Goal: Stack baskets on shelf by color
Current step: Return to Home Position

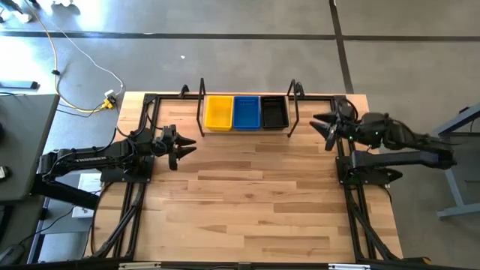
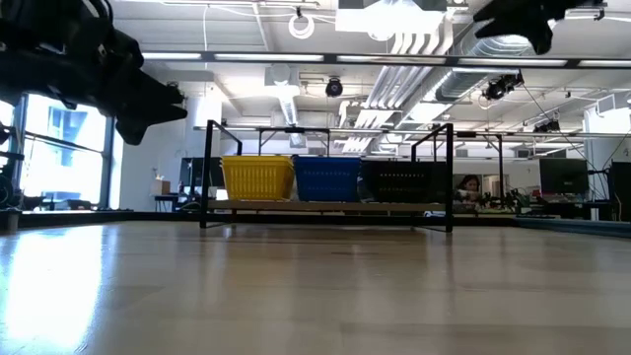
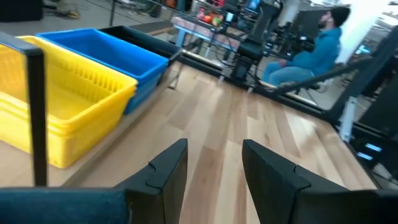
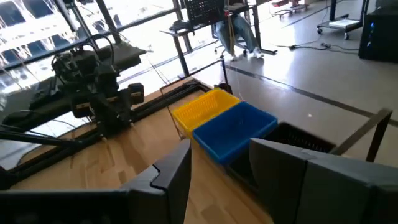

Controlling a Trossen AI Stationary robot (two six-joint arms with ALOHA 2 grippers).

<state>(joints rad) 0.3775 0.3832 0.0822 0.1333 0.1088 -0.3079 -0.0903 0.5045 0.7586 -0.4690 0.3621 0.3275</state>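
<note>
The baskets stand in three stacks side by side on the shelf (image 1: 247, 132) at the table's far edge: yellow (image 1: 218, 112) on the left, blue (image 1: 246, 112) in the middle, black (image 1: 274, 112) on the right. The shelf's black loop uprights (image 1: 200, 105) frame them. My left gripper (image 1: 184, 148) hovers open above the table, left of the shelf and nearer than it. My right gripper (image 1: 324, 126) hovers open just right of the shelf's right upright. Neither holds anything. The yellow stack (image 3: 56, 112) and blue stack (image 3: 106, 53) show in the left wrist view.
The wooden tabletop (image 1: 255, 202) stretches bare from the shelf to the near edge. Black frame rails (image 1: 135, 217) run along both sides of the table. A person in a blue top (image 3: 311, 53) sits beyond the table's right side.
</note>
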